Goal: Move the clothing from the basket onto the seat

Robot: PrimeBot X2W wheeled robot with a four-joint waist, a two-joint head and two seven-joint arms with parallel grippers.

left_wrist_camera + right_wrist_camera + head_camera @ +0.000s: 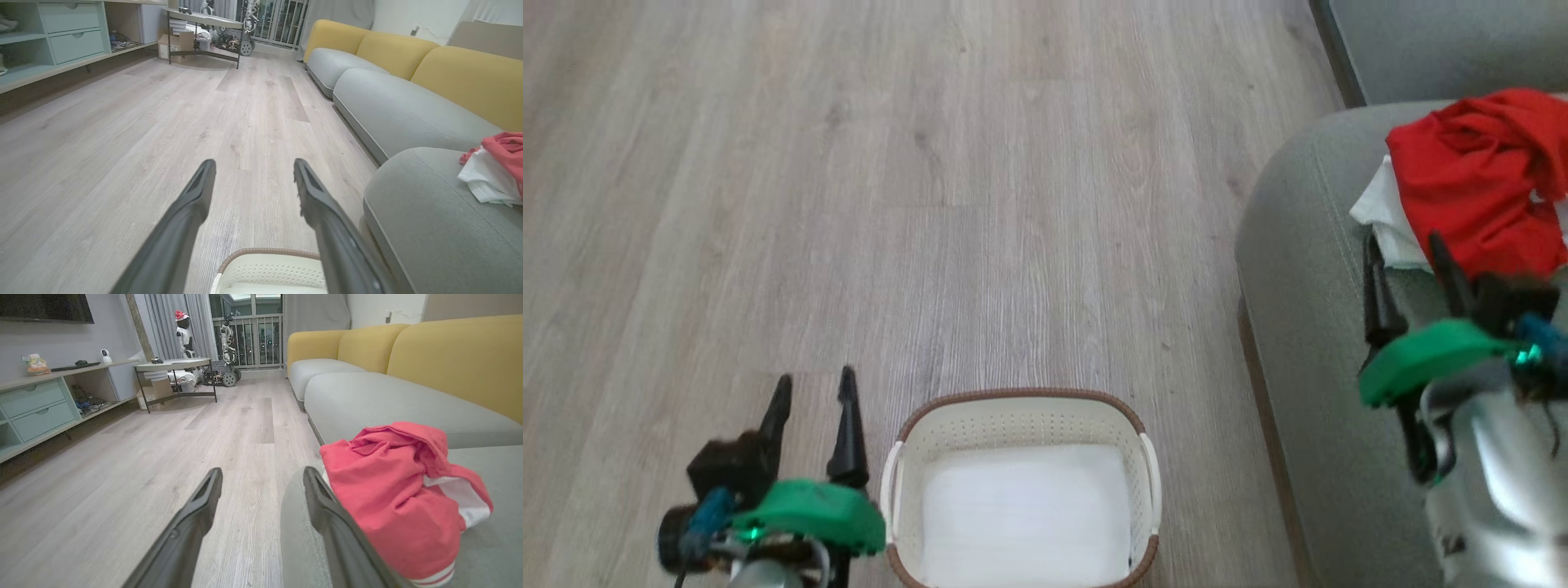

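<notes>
Pale wood floor (931, 204) across the head view. Cream basket (1021, 398) at the bottom edge, bare white bottom showing. Left gripper (815, 377) just beside the basket, jaws spread, holding nothing. Right gripper (1405, 241) over the grey seat (1307, 261), jaws spread, tips by the red-and-white clothing (1470, 180) heaped near the seat's far edge.

Left wrist view: fingers wide apart above floor, basket rim low between them.

Right wrist view: fingers apart, one over floor, one over the seat's edge beside the clothing; contact unclear.
</notes>
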